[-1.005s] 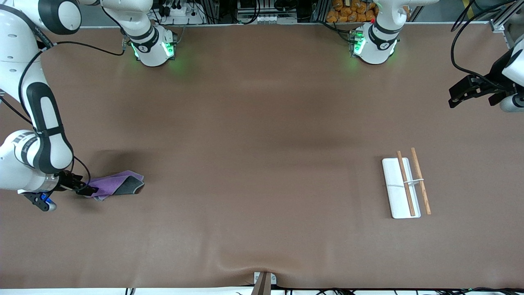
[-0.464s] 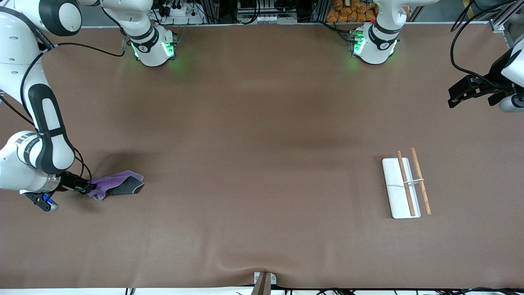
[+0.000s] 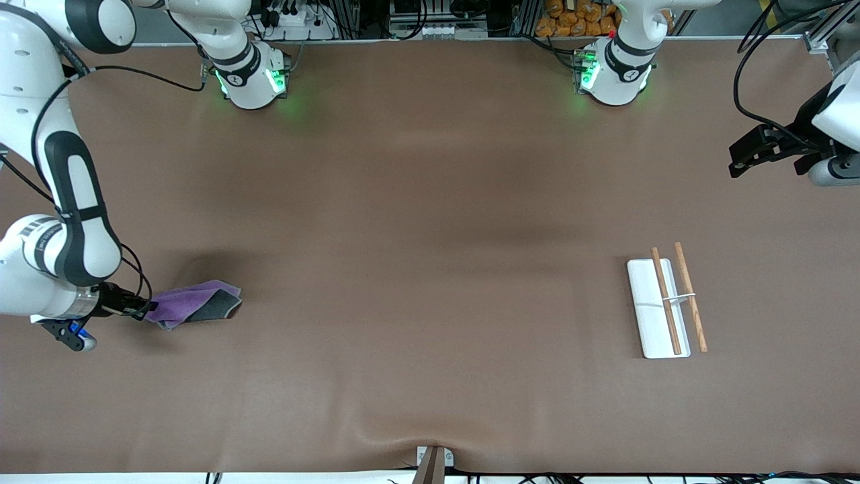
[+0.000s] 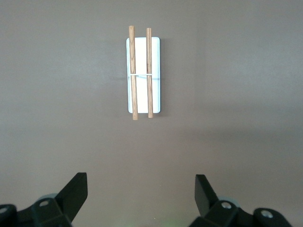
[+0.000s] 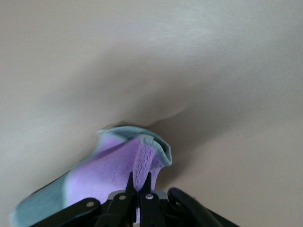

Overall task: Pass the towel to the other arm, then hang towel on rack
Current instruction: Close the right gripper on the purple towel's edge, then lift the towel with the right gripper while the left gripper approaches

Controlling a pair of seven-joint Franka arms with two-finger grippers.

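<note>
Now we have the right gripper (image 3: 142,308) clamped on the towel (image 3: 195,304) at its end of the table; next we lift it toward the waiting left gripper (image 4: 141,194), jaws apart above the rack (image 3: 662,307)

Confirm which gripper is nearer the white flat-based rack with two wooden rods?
Left. The left gripper hangs open above the table near the white rack with wooden rods; the right gripper is at the right arm's end, shut on the purple towel.
</note>
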